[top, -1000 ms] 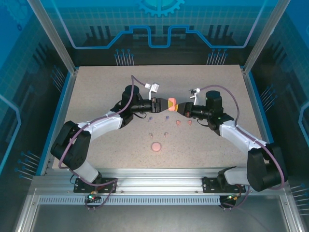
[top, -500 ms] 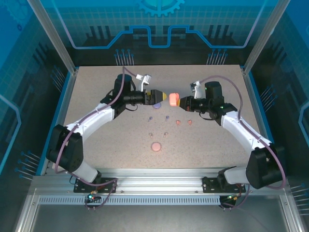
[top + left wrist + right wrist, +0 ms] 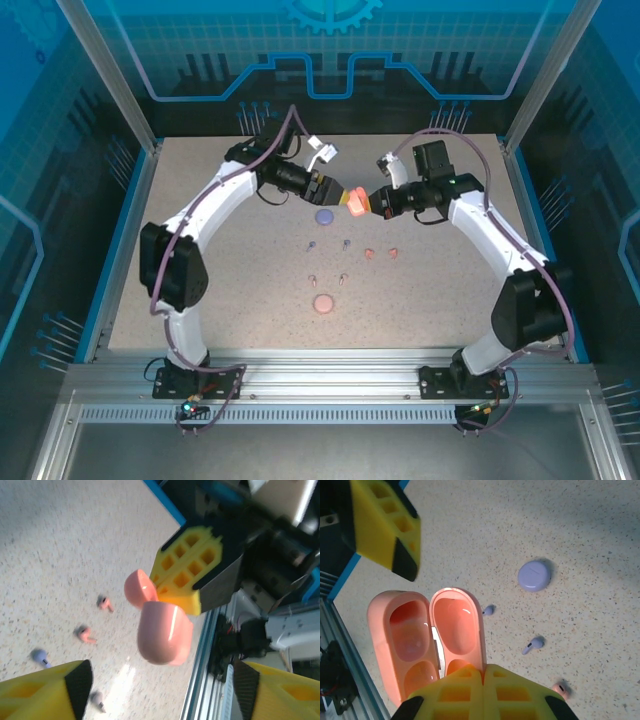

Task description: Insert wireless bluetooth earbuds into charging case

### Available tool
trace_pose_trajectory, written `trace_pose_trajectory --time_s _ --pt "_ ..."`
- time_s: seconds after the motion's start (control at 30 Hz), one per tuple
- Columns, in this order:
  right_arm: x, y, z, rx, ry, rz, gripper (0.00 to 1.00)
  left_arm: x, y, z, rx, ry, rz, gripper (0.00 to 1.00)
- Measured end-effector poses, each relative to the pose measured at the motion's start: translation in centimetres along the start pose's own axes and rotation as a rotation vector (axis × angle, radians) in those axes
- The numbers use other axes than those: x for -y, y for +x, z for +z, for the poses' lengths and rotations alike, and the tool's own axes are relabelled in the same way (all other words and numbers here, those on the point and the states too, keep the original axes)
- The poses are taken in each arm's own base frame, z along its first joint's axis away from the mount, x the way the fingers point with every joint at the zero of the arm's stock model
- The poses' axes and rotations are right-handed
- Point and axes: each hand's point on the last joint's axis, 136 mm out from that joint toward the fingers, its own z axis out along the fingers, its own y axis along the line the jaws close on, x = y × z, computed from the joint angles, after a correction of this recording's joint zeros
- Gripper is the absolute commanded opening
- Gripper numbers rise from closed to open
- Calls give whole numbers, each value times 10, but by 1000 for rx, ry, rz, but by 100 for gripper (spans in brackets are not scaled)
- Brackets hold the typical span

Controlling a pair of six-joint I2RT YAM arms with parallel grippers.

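Nearest, a round pink case [image 3: 323, 303]; beyond it six earbuds [image 3: 343, 279] lie loose on the table [image 3: 221, 276]; then a purple case [image 3: 323, 215]; farthest, the right gripper [image 3: 372, 202] pinches the opened salmon case [image 3: 354, 204] aloft; the left gripper [image 3: 334, 192] gapes empty alongside.

Robot lab cell: aluminium extrusion frame [image 3: 320, 380] at the speckled tabletop's [image 3: 430, 305] near edge, blue circuit-print enclosure walls [image 3: 330, 60] around.

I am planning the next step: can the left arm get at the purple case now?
Probably yes: the left tool is open and empty, close to the purple case, which lies uncovered; the right tool holds the orange case off to the side.
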Motion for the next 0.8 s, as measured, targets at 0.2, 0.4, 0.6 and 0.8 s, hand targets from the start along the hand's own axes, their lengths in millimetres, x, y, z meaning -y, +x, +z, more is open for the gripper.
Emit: trace_pose_trajectory --time_s 0.2,0.4,0.6,0.8 --pt "4 1 14 -60 -41 -46 0 -14 4 13 -85 38 -20 64" --pt "14 0 31 -99 -52 -43 0 -14 -3 16 -106 67 3 57" --pt "15 -6 34 -97 -66 -44 0 -25 -1 21 -134 80 -8 53" --pt "14 -11 33 -88 -66 -52 0 -32 7 27 -157 93 -42 46"
